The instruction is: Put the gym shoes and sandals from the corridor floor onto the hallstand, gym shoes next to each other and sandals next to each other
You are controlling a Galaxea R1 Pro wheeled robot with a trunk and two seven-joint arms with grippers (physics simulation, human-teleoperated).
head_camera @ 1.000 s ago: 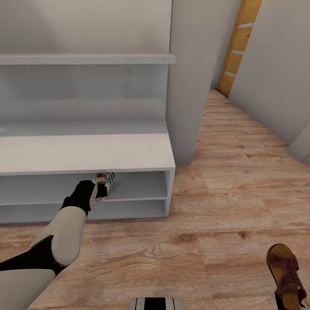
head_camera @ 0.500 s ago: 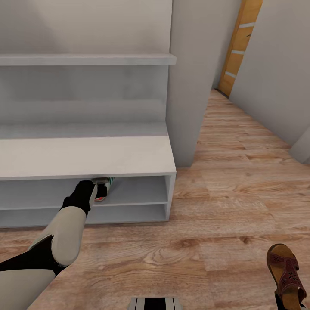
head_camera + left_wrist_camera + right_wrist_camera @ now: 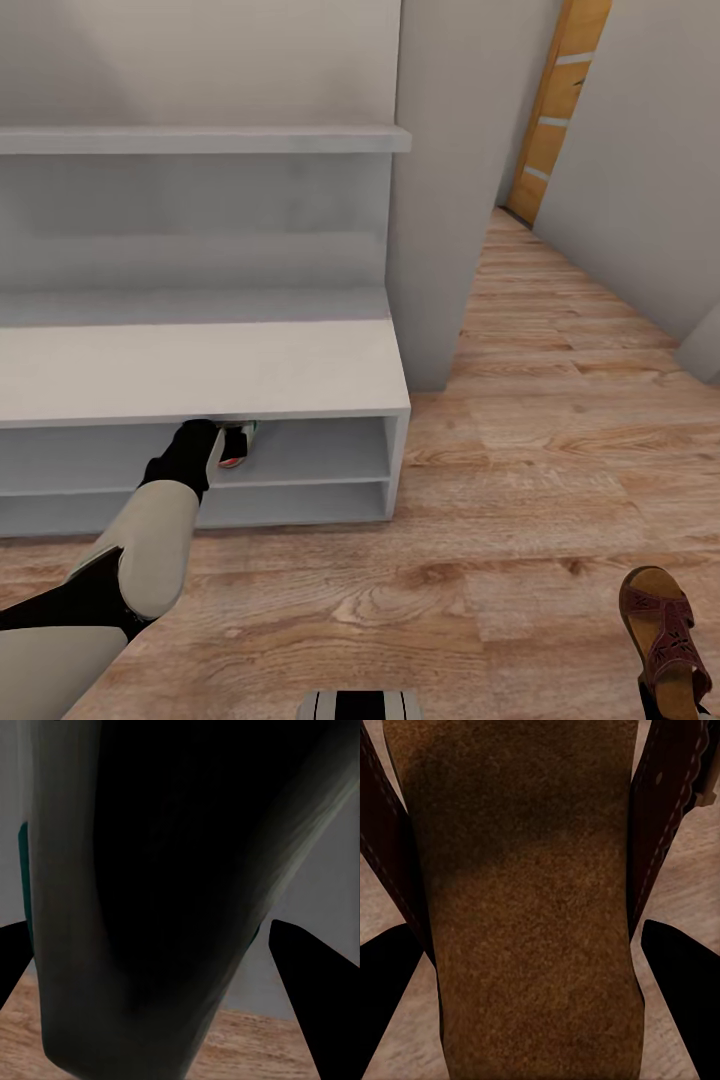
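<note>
The hallstand (image 3: pixel 200 365) is the landmark here: a light grey unit with a wide low bench on top, two open shelf levels below it, and one floating shelf higher up on the back panel.

The left arm reaches into the upper open shelf level, just under the bench edge. The left gripper (image 3: pixel 228 440) holds a gym shoe (image 3: pixel 240 440) there. In the head view only a small part of the shoe can be seen, white with a green stripe and a red-orange patch, because the bench covers the rest. I cannot tell if the shoe already rests on the shelf board or hangs a little above it. In the left wrist view the gym shoe (image 3: pixel 150 907) stands between the two dark fingertips (image 3: pixel 311 982), so the jaws are pinching it.

Above the corridor floor (image 3: pixel 540 450), well apart from the right front corner of the hallstand and nearer to the robot, a sandal (image 3: pixel 662 625) is seen, dark brown-maroon with a tan footbed. The right gripper (image 3: pixel 536 967) shows in the right wrist view, where the sandal's footbed (image 3: pixel 525 900) lies between the two dark fingertips (image 3: pixel 682 982); the jaws seem to be pinching the sandal.

Beyond the hallstand, along the corridor, stands an orange wooden door (image 3: pixel 555 110).
</note>
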